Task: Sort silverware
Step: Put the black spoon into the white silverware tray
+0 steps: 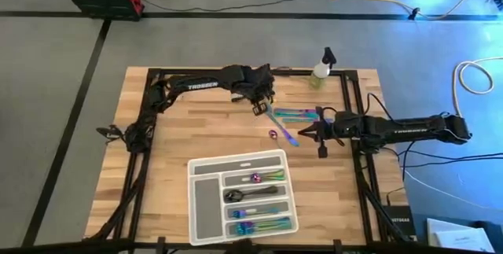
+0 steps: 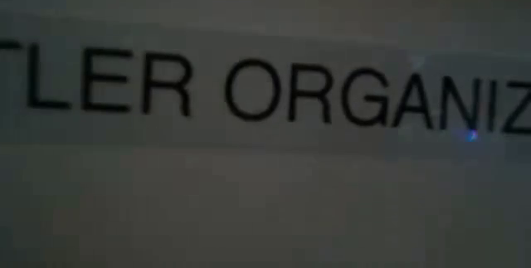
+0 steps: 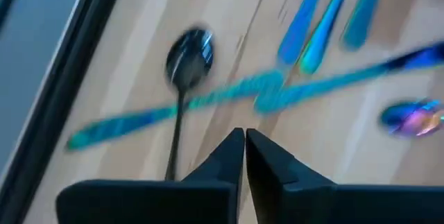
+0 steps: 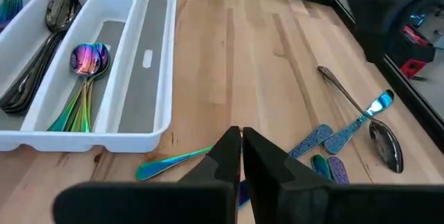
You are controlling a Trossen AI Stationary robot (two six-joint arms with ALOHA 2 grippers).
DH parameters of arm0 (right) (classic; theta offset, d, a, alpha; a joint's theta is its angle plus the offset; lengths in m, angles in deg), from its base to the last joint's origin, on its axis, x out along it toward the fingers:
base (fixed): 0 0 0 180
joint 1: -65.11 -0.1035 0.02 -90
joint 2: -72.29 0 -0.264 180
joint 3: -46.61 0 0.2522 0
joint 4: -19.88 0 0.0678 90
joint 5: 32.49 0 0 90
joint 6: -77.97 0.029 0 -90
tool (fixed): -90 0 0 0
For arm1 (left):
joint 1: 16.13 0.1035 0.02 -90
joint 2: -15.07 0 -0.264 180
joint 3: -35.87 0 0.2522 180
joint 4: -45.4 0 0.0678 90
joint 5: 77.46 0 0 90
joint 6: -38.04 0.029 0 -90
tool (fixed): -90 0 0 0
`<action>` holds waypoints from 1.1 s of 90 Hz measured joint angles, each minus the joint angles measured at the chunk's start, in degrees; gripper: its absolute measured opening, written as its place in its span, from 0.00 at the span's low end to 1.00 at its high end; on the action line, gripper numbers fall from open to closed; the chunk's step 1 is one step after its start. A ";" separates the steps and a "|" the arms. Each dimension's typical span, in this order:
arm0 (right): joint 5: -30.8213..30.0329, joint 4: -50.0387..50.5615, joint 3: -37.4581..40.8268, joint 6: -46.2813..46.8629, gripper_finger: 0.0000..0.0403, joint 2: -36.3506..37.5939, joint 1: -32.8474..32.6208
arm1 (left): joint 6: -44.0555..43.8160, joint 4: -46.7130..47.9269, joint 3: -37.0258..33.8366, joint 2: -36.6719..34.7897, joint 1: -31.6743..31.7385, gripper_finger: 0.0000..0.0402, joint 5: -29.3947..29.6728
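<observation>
I read the sort as partly done: the compartment tray [image 1: 203,207] already holds spoons and forks, while loose silverware [image 1: 295,115] remains on the table [image 1: 173,136] between the left gripper [image 3: 244,141] and right gripper [image 4: 241,141], both pressed together, empty.

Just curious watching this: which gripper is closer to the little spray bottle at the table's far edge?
Right. The right gripper sits just short of the spray bottle; the left gripper is farther, off to the left.
</observation>
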 joint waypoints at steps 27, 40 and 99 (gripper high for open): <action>-0.02 0.00 0.00 0.47 0.00 0.00 -0.01 | 3.81 -1.71 -0.03 1.36 6.96 0.29 -7.09; -0.52 -0.04 -0.02 0.46 0.00 0.00 0.00 | 5.76 -3.04 0.00 3.90 7.90 0.45 -7.73; 0.71 2.06 -28.21 -6.43 0.00 -37.44 20.01 | 8.29 3.10 0.02 5.05 10.32 0.58 -8.32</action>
